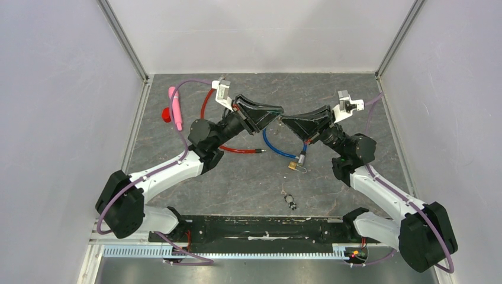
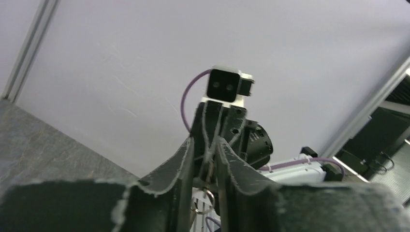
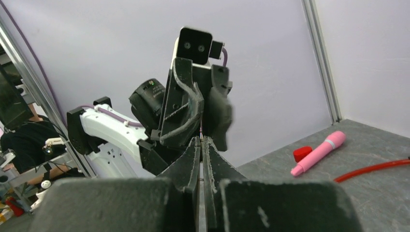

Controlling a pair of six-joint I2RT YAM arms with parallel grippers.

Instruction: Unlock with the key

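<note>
Count on tabletop point(image 1: 237, 183): one brass padlock point(image 1: 294, 166), two cables, one pink pen point(image 1: 176, 107), one red cap point(image 1: 167, 114), one small keyring piece point(image 1: 290, 201).

Padlock lies right of centre, at the near end of the blue cable point(image 1: 269, 142). Red cable point(image 1: 237, 149) runs under the left arm. Pen and cap lie just beside each other at far left. Keyring piece lies alone, nearer the bases than the padlock, apart from both arms; too small to tell whether it is the key.

Both arms raised, tips meeting nose to nose above the blue cable. Left gripper point(image 1: 279, 111): in its wrist view, fingers point(image 2: 186, 159) stand a narrow gap apart, and one metal ring point(image 2: 205, 198) shows in that gap. Cannot tell whether they clamp anything.

Right gripper point(image 1: 285, 120): in its wrist view, fingers point(image 3: 191, 162) are drawn together to a hairline slit. Cannot tell whether anything is pinched.
</note>
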